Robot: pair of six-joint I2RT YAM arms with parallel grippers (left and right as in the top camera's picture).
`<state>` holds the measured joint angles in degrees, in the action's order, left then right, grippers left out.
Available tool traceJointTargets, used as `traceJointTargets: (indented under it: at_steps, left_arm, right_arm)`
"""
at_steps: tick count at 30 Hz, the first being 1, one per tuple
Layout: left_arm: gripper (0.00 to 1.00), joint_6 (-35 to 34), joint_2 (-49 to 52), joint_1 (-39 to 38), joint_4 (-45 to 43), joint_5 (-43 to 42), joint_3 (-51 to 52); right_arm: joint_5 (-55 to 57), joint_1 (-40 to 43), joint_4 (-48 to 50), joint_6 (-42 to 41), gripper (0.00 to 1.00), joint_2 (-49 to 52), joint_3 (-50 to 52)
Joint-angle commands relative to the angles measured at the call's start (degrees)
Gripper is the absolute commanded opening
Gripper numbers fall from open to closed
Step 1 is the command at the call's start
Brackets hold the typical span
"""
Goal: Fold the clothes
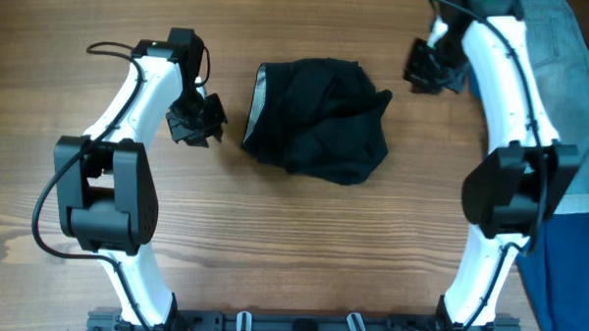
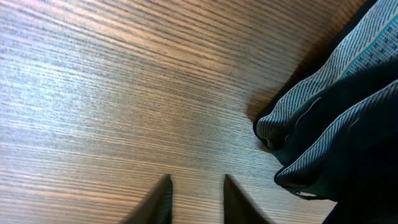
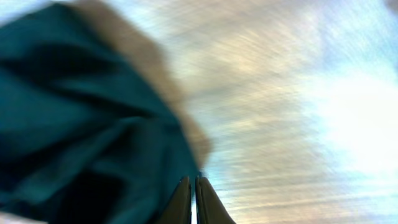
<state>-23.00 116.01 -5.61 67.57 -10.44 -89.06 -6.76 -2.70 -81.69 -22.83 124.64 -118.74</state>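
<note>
On the wooden table (image 1: 301, 254), I see my left gripper (image 1: 198, 123) just left of the crumpled black garment (image 1: 321, 117), jaws slightly apart and empty. The garment lies mid-table. My right gripper (image 1: 428, 67), jaws pressed together, hovers near its upper right corner.

The overhead camera looks straight down on the wooden table (image 1: 302, 235) from well above, taking in both arms. The left wrist camera sits low and close over the wood, looking past the left gripper (image 2: 197, 182) at 6 o'clock to the black garment (image 2: 348, 124) at 3 o'clock. The right wrist camera, close and blurred, looks past the right gripper (image 3: 193, 182) at 6 o'clock, with the garment at 9 o'clock. All three views share the garment and the tabletop.
</note>
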Motion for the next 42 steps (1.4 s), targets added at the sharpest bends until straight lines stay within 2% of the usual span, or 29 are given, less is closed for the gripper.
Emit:
traceJointTargets:
  at_steps: [1,4,7,8,9,10,11,12,14,15,20,25,29,31,33,34,35,37,39,42]
  left_arm:
    - [0.29,0.0,-1.6,0.3,0.2,-0.7,0.1]
    - [0.28,0.0,-1.6,0.3,0.6,-2.3,0.1]
    - [0.29,0.0,-1.6,0.3,0.8,-2.4,0.1]
    - [0.29,0.0,-1.6,0.3,1.0,-2.4,0.1]
    - [0.33,0.0,-1.6,0.3,1.1,-2.4,0.1]
    - [0.35,0.0,-1.6,0.3,1.2,-2.4,0.1]
    - [0.35,0.0,-1.6,0.3,1.3,-2.4,0.1]
    - [0.35,0.0,-1.6,0.3,1.4,-2.4,0.1]
    - [0.38,0.0,-1.6,0.3,1.3,-2.4,0.1]
    - [0.43,0.0,-1.6,0.3,1.3,-2.4,0.1]
    - [0.43,0.0,-1.6,0.3,1.5,-2.4,0.1]
    - [0.46,0.0,-1.6,0.3,1.5,-2.4,0.1]
    - [0.46,0.0,-1.6,0.3,1.4,-2.4,0.1]
    - [0.44,0.1,-1.6,0.3,1.2,-2.4,0.1]
    - [0.35,0.0,-1.6,0.3,0.9,-2.4,0.1]
    - [0.27,0.0,-1.6,0.3,0.7,-2.4,0.1]
    - [0.25,0.0,-1.6,0.3,0.4,-2.4,0.1]
    - [0.26,0.0,-1.6,0.3,0.2,-2.4,0.1]
    - [0.34,0.0,-1.6,0.3,0.2,-2.4,0.1]
    - [0.33,0.0,-1.6,0.3,0.2,-2.4,0.1]
  right_arm:
    - [-0.4,1.9,2.7,-0.7,0.04,1.4,7.5]
    - [-9.2,1.6,10.0,5.2,0.04,1.7,13.8]
    - [-12.0,-0.5,15.1,6.2,0.05,1.7,16.3]
    - [-12.0,-1.7,16.1,6.2,0.21,1.7,16.3]
    - [-12.0,-2.8,16.8,6.2,0.31,1.7,16.3]
    - [-12.4,-4.0,17.6,6.3,0.57,1.7,16.3]
    - [-12.6,-5.0,18.1,6.3,0.69,1.7,16.3]
    - [-12.6,-6.2,18.5,6.3,0.79,1.7,16.3]
    - [-12.6,-8.3,18.8,6.3,0.85,1.7,15.8]
    - [-12.6,-9.1,18.8,6.4,0.85,1.7,15.4]
    - [-12.6,-11.6,18.8,6.1,0.84,0.5,12.7]
    - [-12.6,-11.7,18.6,6.4,0.89,-2.1,9.0]
    - [-20.0,-13.1,18.4,18.4,0.91,-4.0,6.1]
    - [-20.8,-15.3,17.0,19.2,0.91,-4.5,6.0]
    - [-19.1,-16.5,17.3,17.5,0.82,-4.6,6.0]
    - [-19.1,-16.9,18.1,18.0,0.70,-4.8,5.8]
    - [-19.1,-17.1,18.8,18.3,0.67,-4.9,5.4]
    - [-19.2,-17.1,19.8,17.0,0.77,-5.3,2.3]
    - [-19.1,-17.2,19.8,16.4,0.84,-5.3,-1.1]
    - [-19.1,-17.2,19.7,15.8,0.92,-5.3,-2.5]
